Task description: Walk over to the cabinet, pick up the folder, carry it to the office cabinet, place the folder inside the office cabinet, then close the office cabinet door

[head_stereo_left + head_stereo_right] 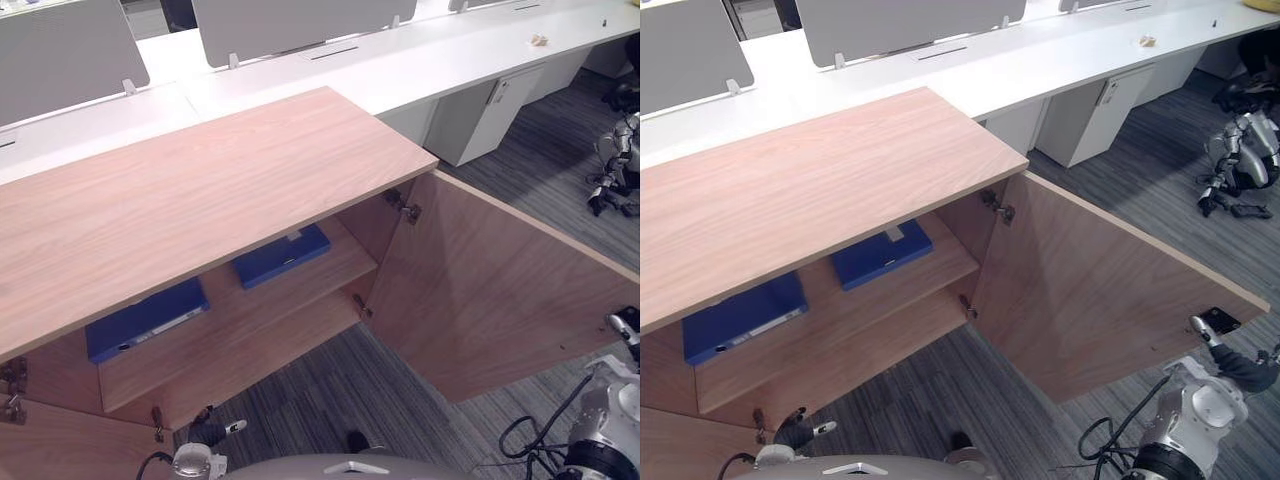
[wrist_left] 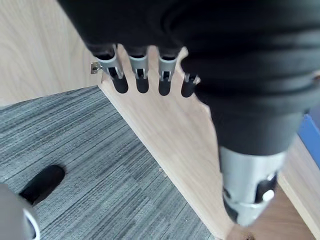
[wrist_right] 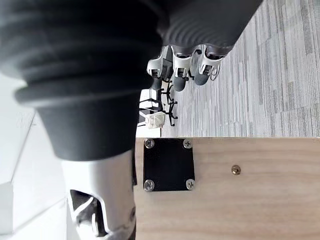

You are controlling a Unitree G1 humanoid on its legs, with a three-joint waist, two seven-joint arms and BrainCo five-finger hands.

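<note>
Two blue folders lie flat on the upper shelf inside the open wooden cabinet (image 1: pixel 200 190), one at the left (image 1: pixel 145 320) and one further right (image 1: pixel 282 256). The cabinet's right door (image 1: pixel 490 290) stands swung wide open. My right hand (image 1: pixel 1238 365) hangs at that door's outer edge, beside a black plate (image 3: pixel 168 164) screwed to the wood, its fingers (image 3: pixel 182 65) relaxed and holding nothing. Low in front of the cabinet's left half is my left hand (image 1: pixel 207 434), with straight, empty fingers (image 2: pixel 142 77) near the bottom edge of the cabinet.
White desks (image 1: pixel 420 60) with grey partition screens (image 1: pixel 290 25) run behind the cabinet, with a white pedestal unit (image 1: pixel 490 110) under them. Another robot (image 1: pixel 615 165) sits on the grey carpet (image 1: pixel 330 390) at the far right. The left cabinet door (image 1: pixel 40 445) shows at the lower left.
</note>
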